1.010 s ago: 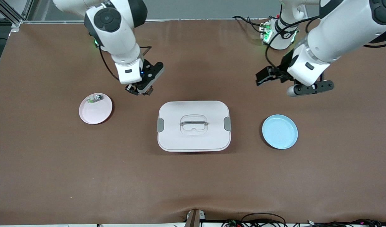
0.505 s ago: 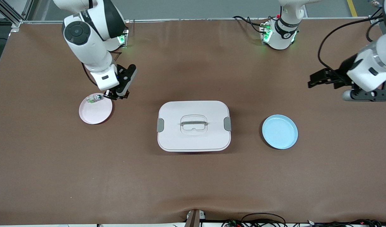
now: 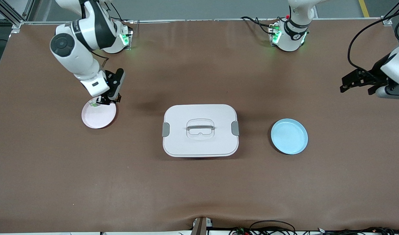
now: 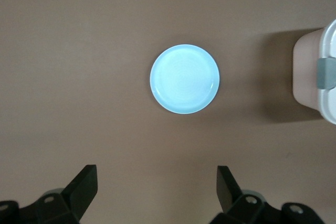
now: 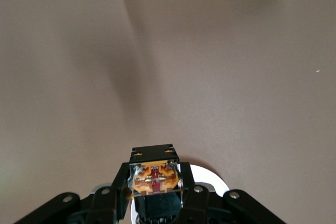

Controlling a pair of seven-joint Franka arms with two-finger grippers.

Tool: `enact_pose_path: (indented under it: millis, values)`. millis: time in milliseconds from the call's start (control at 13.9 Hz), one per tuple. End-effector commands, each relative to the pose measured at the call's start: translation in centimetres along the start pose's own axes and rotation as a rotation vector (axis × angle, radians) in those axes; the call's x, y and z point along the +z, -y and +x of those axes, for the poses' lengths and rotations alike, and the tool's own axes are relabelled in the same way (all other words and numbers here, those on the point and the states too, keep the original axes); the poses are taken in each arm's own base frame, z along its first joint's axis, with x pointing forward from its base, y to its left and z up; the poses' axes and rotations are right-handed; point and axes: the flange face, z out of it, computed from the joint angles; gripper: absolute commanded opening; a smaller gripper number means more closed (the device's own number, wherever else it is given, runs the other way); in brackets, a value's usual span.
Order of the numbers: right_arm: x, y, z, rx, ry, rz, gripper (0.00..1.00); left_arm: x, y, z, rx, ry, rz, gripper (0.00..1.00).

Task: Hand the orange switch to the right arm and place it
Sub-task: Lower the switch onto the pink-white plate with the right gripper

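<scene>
Brown table (image 3: 199, 182); right gripper (image 3: 110, 100) holds orange switch (image 5: 154, 177) (unlabelled)

High front camera facing robots, wrist cameras looking down, blue plate (image 3: 289, 136) shared

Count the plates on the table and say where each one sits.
2. The pink plate lies toward the right arm's end, under the right gripper holding the orange switch. The blue plate lies toward the left arm's end, beside the white box.

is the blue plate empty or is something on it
Empty. The blue plate shows a bare face in the front view and the left wrist view. The orange switch is in the right gripper, over the pink plate.
</scene>
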Motion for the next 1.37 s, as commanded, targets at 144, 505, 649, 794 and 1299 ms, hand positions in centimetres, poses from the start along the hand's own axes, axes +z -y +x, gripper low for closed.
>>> enact_pose_path:
  millis: [144,505,649,794,1299]
  values:
    - [4.0,2.3,-4.4,-0.043,-0.049,-0.050,0.00,-0.4,0.2,-0.3,0.014,-0.062,0.001,1.00]
    - [6.0,1.6,-8.6,-0.092,-0.034,-0.085,0.00,-0.9,1.0,-0.4,-0.005,-0.073,-0.025,1.00]
    - [7.9,0.4,-10.9,-0.119,-0.025,-0.107,0.00,-1.2,0.9,-0.1,-0.056,-0.084,-0.020,1.00]
    - [10.2,-0.7,-13.2,-0.132,-0.017,-0.135,0.00,-1.0,0.4,0.1,-0.058,-0.081,-0.019,1.00]
    - [16.1,-0.8,-15.3,-0.087,-0.005,-0.118,0.00,-1.6,-2.4,0.3,-0.097,-0.089,-0.020,1.00]
